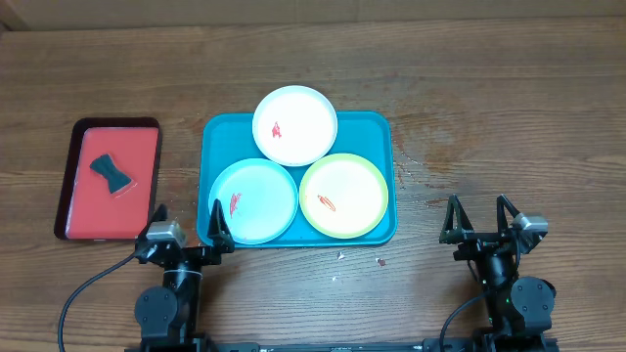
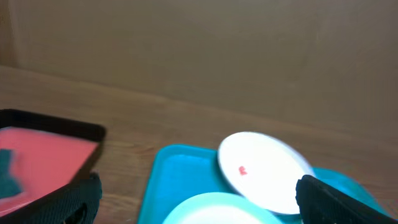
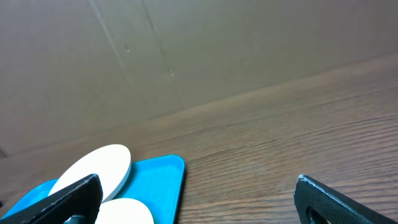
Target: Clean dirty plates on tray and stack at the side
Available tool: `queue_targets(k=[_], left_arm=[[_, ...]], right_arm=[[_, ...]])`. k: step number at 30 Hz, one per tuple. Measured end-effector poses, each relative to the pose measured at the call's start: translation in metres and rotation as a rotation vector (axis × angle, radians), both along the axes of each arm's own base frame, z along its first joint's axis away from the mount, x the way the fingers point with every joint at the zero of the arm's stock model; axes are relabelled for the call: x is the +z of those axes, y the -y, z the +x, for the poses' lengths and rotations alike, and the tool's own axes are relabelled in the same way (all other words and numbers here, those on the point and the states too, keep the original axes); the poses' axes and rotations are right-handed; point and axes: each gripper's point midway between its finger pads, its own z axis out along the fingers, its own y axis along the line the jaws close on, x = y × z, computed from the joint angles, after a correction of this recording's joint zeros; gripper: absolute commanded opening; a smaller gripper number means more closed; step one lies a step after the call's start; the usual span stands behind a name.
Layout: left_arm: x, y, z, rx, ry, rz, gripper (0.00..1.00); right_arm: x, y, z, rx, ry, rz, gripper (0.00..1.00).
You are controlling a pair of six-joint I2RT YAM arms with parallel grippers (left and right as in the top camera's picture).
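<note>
**Plates: three, all on the tray.**
- You have one white plate (image 1: 294, 125) at the far side. Its far edge overhangs the tray's far rim, and its near edge meets the other two.
- One light blue plate (image 1: 253, 200) lies near-left.
- One yellow-green plate (image 1: 343, 196) lies near-right, just beside the blue one.
- Each plate carries one small red smear.

**Tray (image 1: 377, 127): one, teal, at the middle of the desk (image 1: 509, 88).** The plates fill most of it. Bare teal shows only at the far corners, in a small patch at the centre and along the near edge.

**Red tray (image 1: 137, 147): one, dark-rimmed, to the left of the teal tray.** A strip of wood lies between them. You find one dark bow-shaped piece (image 1: 111, 173) lying on it.

**Specks (image 1: 340, 256): a few pale ones on the wood, just in front of the teal tray.**

**Left fingers (image 1: 217, 220): one pair, spread wide and holding nothing.** In the overhead view one finger crosses the teal tray's near-left corner. The other stands by the red tray's near-right corner.

**Right fingers (image 1: 453, 220): one pair, spread wide and holding nothing.** They sit apart from the tray, off its near-right corner.

**Room:** you see bare wood from the teal tray's right rim out to the desk's right side, and a broad band of it beyond the far rim.
</note>
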Motion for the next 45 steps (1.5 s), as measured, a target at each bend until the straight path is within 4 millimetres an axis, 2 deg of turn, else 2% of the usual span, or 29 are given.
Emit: queue_targets(k=[2, 6, 10, 13, 17, 20, 24, 26, 29, 31, 35, 39, 40, 42, 45], left_arm=[[0.011, 0.008, 0.0, -0.047, 0.046, -0.022, 1.0], [0.051, 0.026, -0.007, -0.154, 0.203, -0.018, 1.0], [0.06, 0.032, -0.011, -0.189, 0.2, 0.016, 1.0], [0.076, 0.029, -0.016, -0.165, 0.171, 0.047, 1.0], [0.109, 0.008, -0.023, -0.041, 0.065, 0.064, 1.0], [0.111, -0.008, -0.02, 0.045, -0.154, 0.077, 1.0], [0.1, -0.018, -0.001, 0.074, -0.472, 0.124, 1.0], [0.096, -0.018, 0.014, 0.059, -0.588, 0.137, 1.0], [0.093, -0.015, 0.046, 0.022, -0.682, 0.132, 1.0], [0.093, -0.018, 0.059, 0.045, -0.718, 0.105, 1.0], [0.096, -0.051, 0.075, 0.225, -0.8, 0.028, 1.0], [0.095, -0.126, 0.071, 0.603, -0.851, -0.099, 0.99], [0.09, -0.145, 0.069, 0.687, -0.854, -0.14, 0.99], [0.076, -0.17, 0.068, 0.786, -0.868, -0.209, 1.0], [0.053, -0.195, 0.078, 0.845, -0.884, -0.282, 1.0]], right_arm=[[0.0, 0.0, 0.0, 0.0, -0.001, 0.0, 1.0], [0.0, 0.0, 0.0, 0.0, 0.0, 0.0, 1.0], [0.0, 0.0, 0.0, 0.0, 0.0, 0.0, 1.0], [0.0, 0.0, 0.0, 0.0, 0.0, 0.0, 1.0], [0.0, 0.0, 0.0, 0.0, -0.001, 0.0, 1.0], [0.0, 0.0, 0.0, 0.0, 0.0, 0.0, 1.0], [0.0, 0.0, 0.0, 0.0, 0.002, 0.0, 1.0], [0.0, 0.0, 0.0, 0.0, 0.001, 0.0, 1.0], [0.0, 0.0, 0.0, 0.0, 0.001, 0.0, 1.0], [0.0, 0.0, 0.0, 0.0, 0.002, 0.0, 1.0], [0.0, 0.0, 0.0, 0.0, 0.002, 0.0, 1.0], [0.001, 0.0, 0.0, 0.0, 0.002, 0.0, 1.0], [0.0, 0.0, 0.0, 0.0, 0.002, 0.0, 1.0], [0.0, 0.0, 0.0, 0.0, 0.002, 0.001, 1.0], [0.0, 0.0, 0.0, 0.0, 0.002, 0.0, 1.0]])
